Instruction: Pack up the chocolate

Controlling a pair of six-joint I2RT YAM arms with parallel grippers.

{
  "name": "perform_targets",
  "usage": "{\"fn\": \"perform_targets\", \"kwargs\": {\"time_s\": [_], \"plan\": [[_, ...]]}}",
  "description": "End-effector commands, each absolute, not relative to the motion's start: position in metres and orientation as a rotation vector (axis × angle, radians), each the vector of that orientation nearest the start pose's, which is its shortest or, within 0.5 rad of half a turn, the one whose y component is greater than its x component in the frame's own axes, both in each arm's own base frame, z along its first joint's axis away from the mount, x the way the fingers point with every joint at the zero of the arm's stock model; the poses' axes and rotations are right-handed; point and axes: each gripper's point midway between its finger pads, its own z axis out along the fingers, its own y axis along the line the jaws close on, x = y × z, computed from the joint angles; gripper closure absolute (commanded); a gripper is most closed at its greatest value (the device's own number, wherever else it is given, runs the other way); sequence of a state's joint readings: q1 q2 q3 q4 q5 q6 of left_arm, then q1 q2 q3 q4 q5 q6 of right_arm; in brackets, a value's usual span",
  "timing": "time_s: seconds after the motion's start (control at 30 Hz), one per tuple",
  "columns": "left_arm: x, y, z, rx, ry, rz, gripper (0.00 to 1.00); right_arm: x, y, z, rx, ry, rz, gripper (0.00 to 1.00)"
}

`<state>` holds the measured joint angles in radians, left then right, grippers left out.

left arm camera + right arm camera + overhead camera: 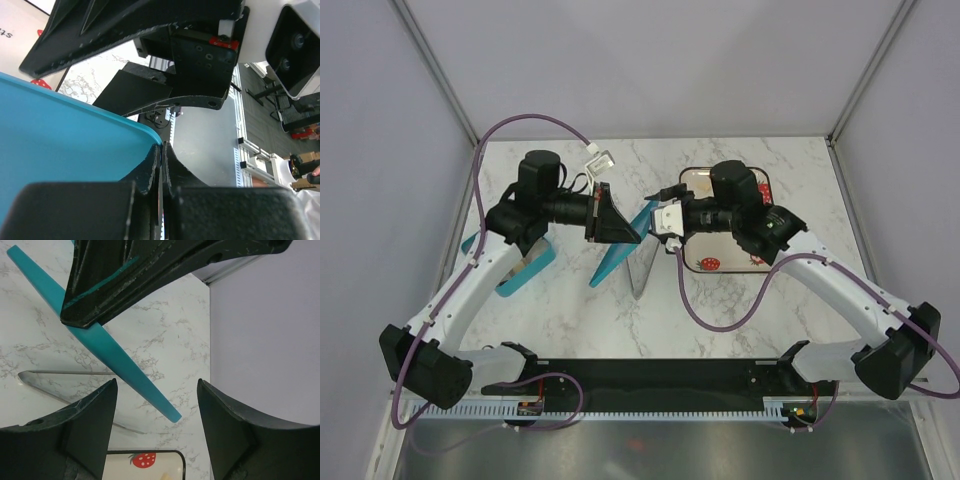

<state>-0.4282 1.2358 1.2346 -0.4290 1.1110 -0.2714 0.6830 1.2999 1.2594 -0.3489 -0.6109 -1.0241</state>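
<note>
left pincer (161, 155) clamped on teal tray (125, 367), held on edge | right pincer (157, 390) apart, tray's long tip points between its fingers | chocolate mostly hidden: one pale bit (163, 475), maybe a piece, in strawberry tray (695, 182) just behind right pincer; right arm nearer

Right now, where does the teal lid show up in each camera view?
Top external: teal lid is mid-frame, seen edge-on as a narrow wedge.
Left wrist: it fills the left half, its corner pinched in the left hand.
Right wrist: it is an edge-on diagonal strip running from top left.
Shared landmark: the black left hand clamping it, in all three views.
</note>
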Motion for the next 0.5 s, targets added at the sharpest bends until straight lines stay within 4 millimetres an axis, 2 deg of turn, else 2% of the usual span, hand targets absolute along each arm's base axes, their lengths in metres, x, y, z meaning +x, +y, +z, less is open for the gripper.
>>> {"fn": "perform_targets", "kwargs": {"time_s": [0.0,0.23,0.47], "plan": [[0.184,-0.269,0.341,1.021,1.742,-1.57,0.98,0.256,0.323,0.315,-1.718,0.809,0.444,0.27],[0.182,-0.27,0.344,1.082,1.695,-1.566,0.98,0.247,0.326,0.289,-1.777,0.826,0.53,0.28],[0.189,-0.27,0.346,1.142,1.648,-1.503,0.98,0.242,0.331,0.281,-1.8,0.816,0.568,0.31]]}}
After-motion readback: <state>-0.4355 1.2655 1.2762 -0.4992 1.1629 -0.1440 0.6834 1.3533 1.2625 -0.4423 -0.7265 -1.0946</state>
